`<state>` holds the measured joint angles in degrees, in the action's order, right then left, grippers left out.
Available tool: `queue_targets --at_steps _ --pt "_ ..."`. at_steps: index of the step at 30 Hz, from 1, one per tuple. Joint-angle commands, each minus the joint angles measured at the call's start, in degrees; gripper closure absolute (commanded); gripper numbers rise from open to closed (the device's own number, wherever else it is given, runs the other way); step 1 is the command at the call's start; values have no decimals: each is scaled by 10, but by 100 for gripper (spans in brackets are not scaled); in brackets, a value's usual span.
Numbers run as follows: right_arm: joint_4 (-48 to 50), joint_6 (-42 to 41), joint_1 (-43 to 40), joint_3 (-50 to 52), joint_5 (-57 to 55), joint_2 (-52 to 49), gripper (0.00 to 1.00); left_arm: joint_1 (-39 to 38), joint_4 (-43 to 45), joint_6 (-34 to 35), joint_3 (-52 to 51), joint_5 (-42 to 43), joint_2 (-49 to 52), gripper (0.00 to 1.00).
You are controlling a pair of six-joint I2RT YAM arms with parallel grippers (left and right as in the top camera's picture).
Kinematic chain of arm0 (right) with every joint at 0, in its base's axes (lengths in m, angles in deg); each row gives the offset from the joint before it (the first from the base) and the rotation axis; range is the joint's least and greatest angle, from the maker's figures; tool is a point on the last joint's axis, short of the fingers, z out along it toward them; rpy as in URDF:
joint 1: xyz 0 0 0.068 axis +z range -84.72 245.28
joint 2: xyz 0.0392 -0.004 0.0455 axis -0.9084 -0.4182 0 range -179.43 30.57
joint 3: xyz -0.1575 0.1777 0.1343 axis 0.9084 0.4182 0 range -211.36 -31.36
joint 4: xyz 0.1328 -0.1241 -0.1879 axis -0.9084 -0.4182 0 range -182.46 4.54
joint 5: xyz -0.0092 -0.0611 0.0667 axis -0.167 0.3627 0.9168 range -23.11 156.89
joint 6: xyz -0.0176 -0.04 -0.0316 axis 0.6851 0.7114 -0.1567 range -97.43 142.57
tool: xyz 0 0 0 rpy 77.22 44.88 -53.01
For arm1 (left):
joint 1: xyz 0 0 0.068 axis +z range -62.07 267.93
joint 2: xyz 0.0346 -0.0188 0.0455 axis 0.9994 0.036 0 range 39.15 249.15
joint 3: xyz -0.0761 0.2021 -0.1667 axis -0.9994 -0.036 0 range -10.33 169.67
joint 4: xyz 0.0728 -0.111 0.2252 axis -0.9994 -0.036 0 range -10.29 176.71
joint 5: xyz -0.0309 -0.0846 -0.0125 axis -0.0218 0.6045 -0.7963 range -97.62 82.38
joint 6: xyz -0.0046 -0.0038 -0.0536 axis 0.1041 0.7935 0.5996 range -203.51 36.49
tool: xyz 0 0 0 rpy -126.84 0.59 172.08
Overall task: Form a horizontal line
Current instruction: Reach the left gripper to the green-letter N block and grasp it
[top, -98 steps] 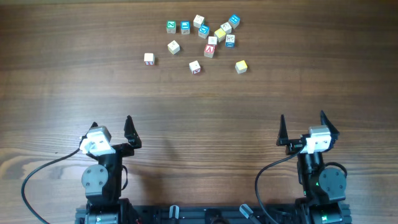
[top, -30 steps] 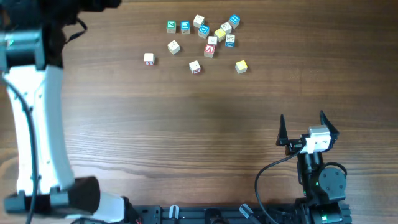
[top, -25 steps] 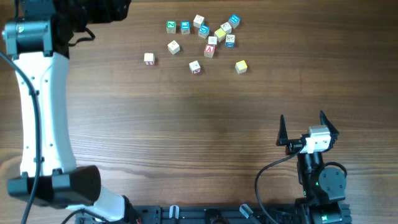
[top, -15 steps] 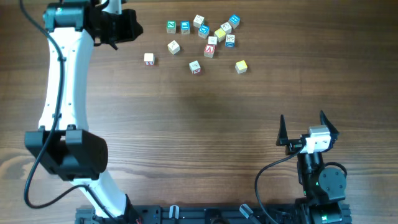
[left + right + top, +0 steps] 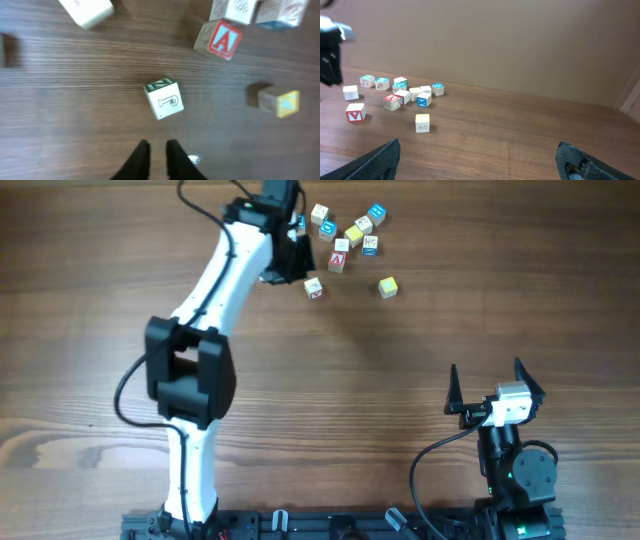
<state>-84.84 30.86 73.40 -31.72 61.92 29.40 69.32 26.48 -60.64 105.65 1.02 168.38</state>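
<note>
No horizontal line is in view; the small wooden cubes lie scattered at the far middle of the table. Among them are the red "A" cube (image 5: 337, 260) (image 5: 220, 39), a yellow cube (image 5: 388, 286) (image 5: 280, 100) and a cream cube (image 5: 314, 288) with a green side (image 5: 164, 99). My left gripper (image 5: 296, 262) (image 5: 158, 145) hovers just short of that cream cube, its fingers almost together and holding nothing. My right gripper (image 5: 485, 385) (image 5: 479, 150) stays near the front right, open and empty.
More cubes with blue or green faces cluster behind the "A" cube (image 5: 376, 213) (image 5: 437, 88). Another cream cube (image 5: 87, 10) lies to the left. The left arm (image 5: 215, 290) reaches over the table's left-middle and hides some cubes.
The left arm has swung from the far left edge rightwards to the cube cluster, covering the left-hand cubes. The right arm and the cubes have not moved.
</note>
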Motion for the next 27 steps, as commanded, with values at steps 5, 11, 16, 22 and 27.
queue_targets --at_steps 5,11,16,22,27 --pt "2 7 -3 1 5 4 0 -44 42 79 3 -87 56 53" --pt "2 7 -3 1 5 4 1 -47 55 79 3 -88 70 44" --pt "2 7 -3 1 5 4 0 -49 70 78 3 -88 98 44" --pt "2 7 -3 1 5 4 0 -49 77 74 3 -100 99 55" --pt "2 7 -3 1 5 4 0 -49 77 74 3 -135 99 64"
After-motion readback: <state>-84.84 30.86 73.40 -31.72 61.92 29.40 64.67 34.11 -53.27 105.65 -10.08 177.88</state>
